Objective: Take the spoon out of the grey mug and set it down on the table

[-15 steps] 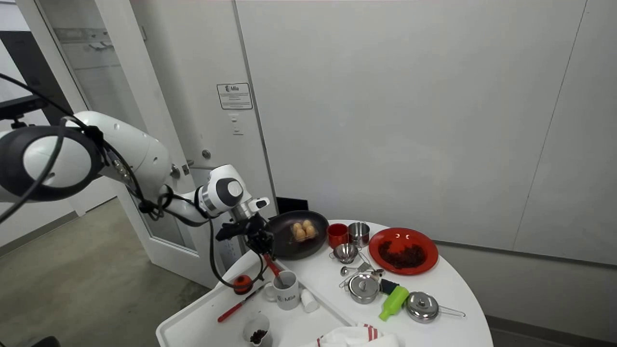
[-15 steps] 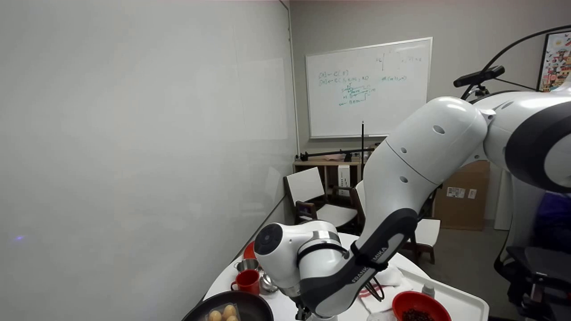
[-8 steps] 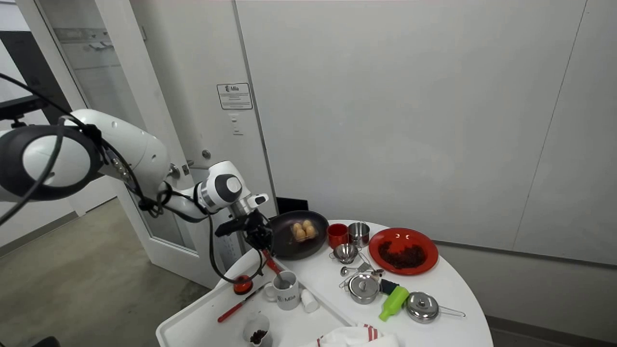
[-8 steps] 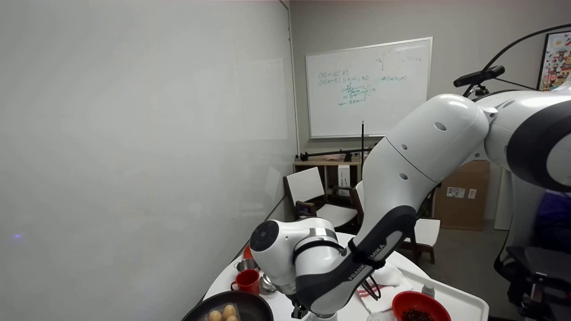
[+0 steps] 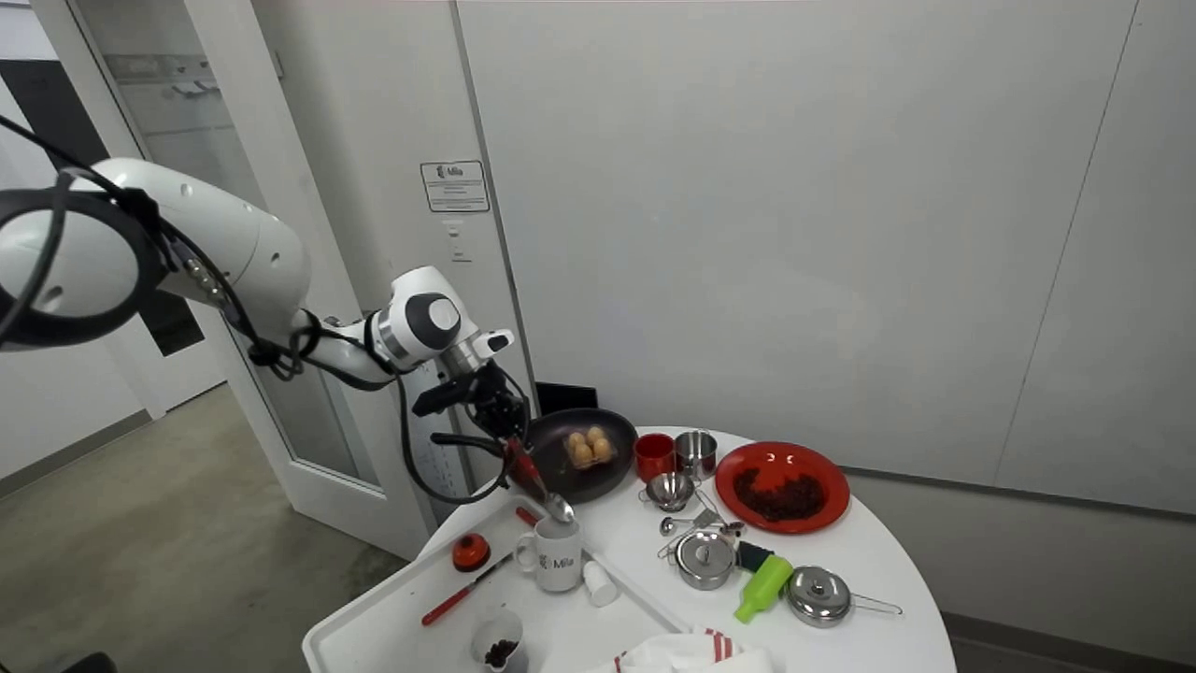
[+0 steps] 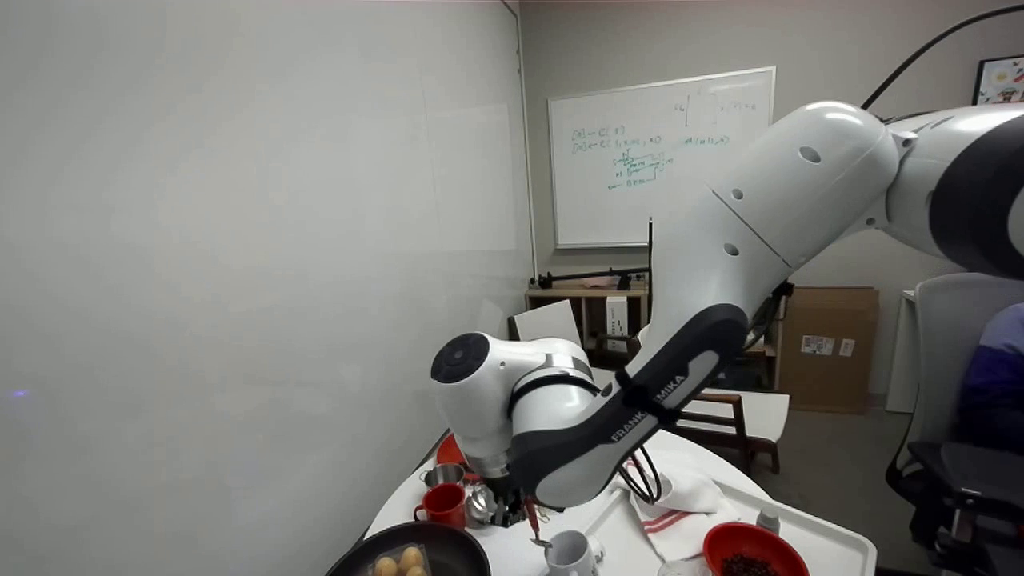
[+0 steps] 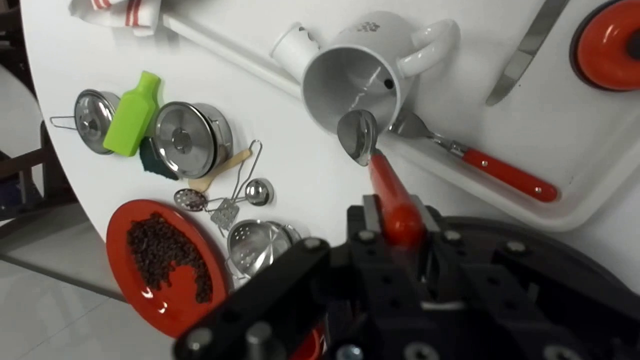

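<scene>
— "Where the white tray [image 5: 374, 622] curves at the left of an exterior view, I see a red-handled knife [image 5: 467, 589] and, near it, an orange-red round piece [image 5: 470, 551], both lying in it."

— "And your hand?"

— "Next along. My hand [image 7: 398, 215] is pinching the spoon [image 7: 382, 175] by its red handle, the scoop end pointing down."

— "Where does that put the scoop?"

— "Out of the grey mug [image 5: 558, 564], near its rim; whether the two touch, I can't tell. The mug stands upright in the tray, a fork [image 7: 480, 160] by its base and a small white cylinder [image 5: 599, 584] just to its right. The black frying pan [image 5: 598, 484] sits behind, cradling some egg-like things [image 5: 600, 451]."

— "Farther right?"

— "A red cup [image 5: 652, 458] and a metal cup [image 5: 696, 458] side by side, a lidded pot [image 5: 705, 561], a green bottle-shaped piece [image 5: 764, 587], a red plate [image 5: 780, 455] of dark bits [image 5: 780, 497] and another lidded pot [image 5: 818, 598], all on the white tabletop [image 5: 888, 561]."
</scene>
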Available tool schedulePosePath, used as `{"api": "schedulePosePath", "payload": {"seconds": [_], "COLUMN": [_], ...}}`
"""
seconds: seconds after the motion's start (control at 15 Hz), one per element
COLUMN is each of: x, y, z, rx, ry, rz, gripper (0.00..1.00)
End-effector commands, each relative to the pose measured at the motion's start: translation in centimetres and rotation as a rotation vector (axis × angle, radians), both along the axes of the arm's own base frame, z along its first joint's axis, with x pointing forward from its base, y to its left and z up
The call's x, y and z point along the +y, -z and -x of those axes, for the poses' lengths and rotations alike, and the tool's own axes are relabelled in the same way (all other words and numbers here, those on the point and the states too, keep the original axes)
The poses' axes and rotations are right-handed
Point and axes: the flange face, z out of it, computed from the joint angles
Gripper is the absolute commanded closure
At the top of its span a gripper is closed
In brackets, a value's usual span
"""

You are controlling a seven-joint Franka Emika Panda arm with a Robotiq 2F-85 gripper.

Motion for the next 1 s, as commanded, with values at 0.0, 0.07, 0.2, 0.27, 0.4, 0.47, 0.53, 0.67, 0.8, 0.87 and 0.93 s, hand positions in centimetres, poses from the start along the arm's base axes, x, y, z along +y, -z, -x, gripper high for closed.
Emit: {"api": "schedulePosePath", "payload": {"seconds": [0.0,0.07,0.2,0.27,0.4,0.47,0.53,0.67,0.8,0.87,0.93], "x": [0.2,0.2,0.3,0.3,0.7,0.9,1.3,2.0,2.8,3.2,3.6], "y": [-3.2,-3.7,-4.4,-4.8,-5.0,-5.0,-4.8,-4.5,-4.3,-4.2,-4.2], "z": [0.4,0.4,0.5,0.8,1.7,2.2,3.1,4.6,6.3,7.1,8.0], "rx": [-0.052,-0.062,-0.079,-0.081,-0.058,-0.043,-0.013,0.042,0.099,0.125,0.152], "ry": [-0.001,-0.005,-0.012,-0.024,-0.099,-0.135,-0.189,-0.279,-0.364,-0.408,-0.452], "rz": [-0.027,-0.033,-0.045,-0.047,-0.046,-0.043,-0.038,-0.05,-0.075,-0.086,-0.1], "gripper": [0.91,0.91,0.91,0.91,0.91,0.91,0.91,0.91,0.91,0.91,0.91]}}
